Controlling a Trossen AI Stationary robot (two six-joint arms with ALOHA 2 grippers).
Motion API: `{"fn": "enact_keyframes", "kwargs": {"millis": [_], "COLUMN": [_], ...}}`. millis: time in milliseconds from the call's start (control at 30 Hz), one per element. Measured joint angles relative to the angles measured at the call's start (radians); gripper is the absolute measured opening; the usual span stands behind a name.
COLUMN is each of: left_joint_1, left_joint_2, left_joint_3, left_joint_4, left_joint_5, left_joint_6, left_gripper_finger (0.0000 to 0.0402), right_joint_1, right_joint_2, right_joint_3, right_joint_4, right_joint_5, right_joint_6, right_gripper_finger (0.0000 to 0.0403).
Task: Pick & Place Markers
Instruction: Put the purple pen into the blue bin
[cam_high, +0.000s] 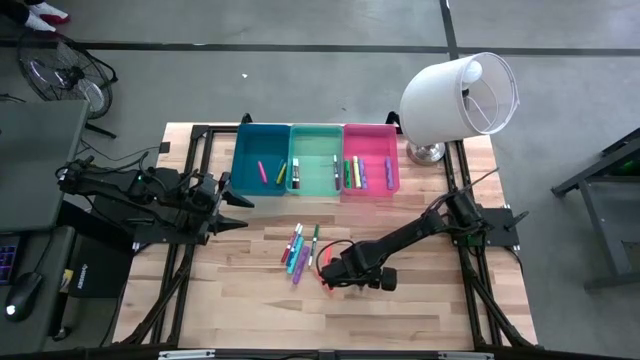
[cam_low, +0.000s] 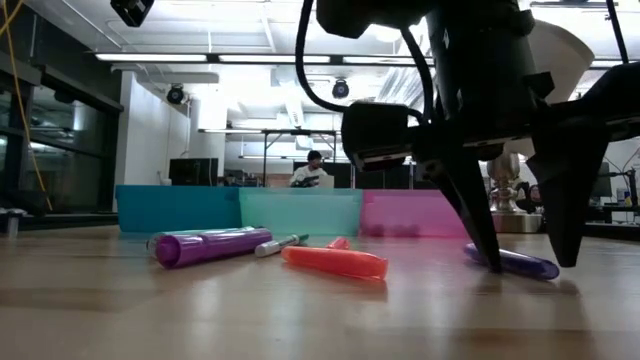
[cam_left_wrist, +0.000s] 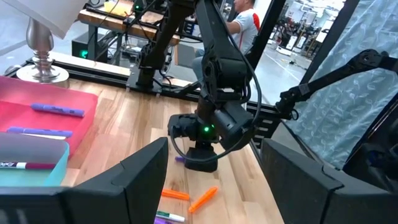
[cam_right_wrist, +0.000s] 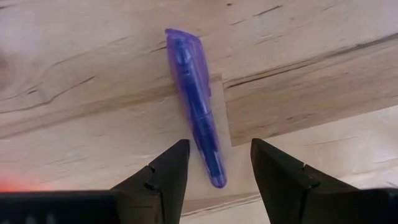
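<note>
- My right claw (cam_right_wrist: 214, 165): spread, tips down on the table either side of a purple marker (cam_right_wrist: 196, 99), nothing pinched yet (lined up to close across its barrel, I judge).
- Loose markers (cam_high: 298, 250): clustered near, table centre; an orange one (cam_low: 335, 261) lies just beside, so little side room.
- Bins (cam_high: 316, 160): back edge, some markers already inside; path there open.
- My left claw (cam_high: 228, 205): spread, waiting at the left.

Both arms matte black, jointed, bulky housings at joints. Right arm (cam_left_wrist: 214, 74) carried looped black cable and small green light near wrist. Right gripper (cam_right_wrist: 214, 171) had two dark wedge-shaped fingers (cam_right_wrist: 158, 180), tapering to points. Left gripper (cam_high: 235, 211) likewise black, pointed fingers.
</note>
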Motion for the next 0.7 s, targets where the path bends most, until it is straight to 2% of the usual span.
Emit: {"fn": "enact_keyframes", "kwargs": {"millis": [500,700], "left_joint_1": [0.0,0.0], "left_joint_2": [0.0,0.0], "left_joint_3": [0.0,0.0], "left_joint_4": [0.001,0.001], "left_joint_5": [-0.001,-0.001], "left_joint_6": [0.0,0.0], "left_gripper_finger": [0.0252,0.0252], "right_joint_1": [0.001,0.002], "right_joint_2": [0.024,0.025], "right_joint_3": [0.001,0.001], "right_joint_4": [0.026,-0.009], "right_joint_5": [-0.005,0.039], "right_joint_6": [0.009,-0.096], "right_gripper_finger": [0.0165,0.016]}}
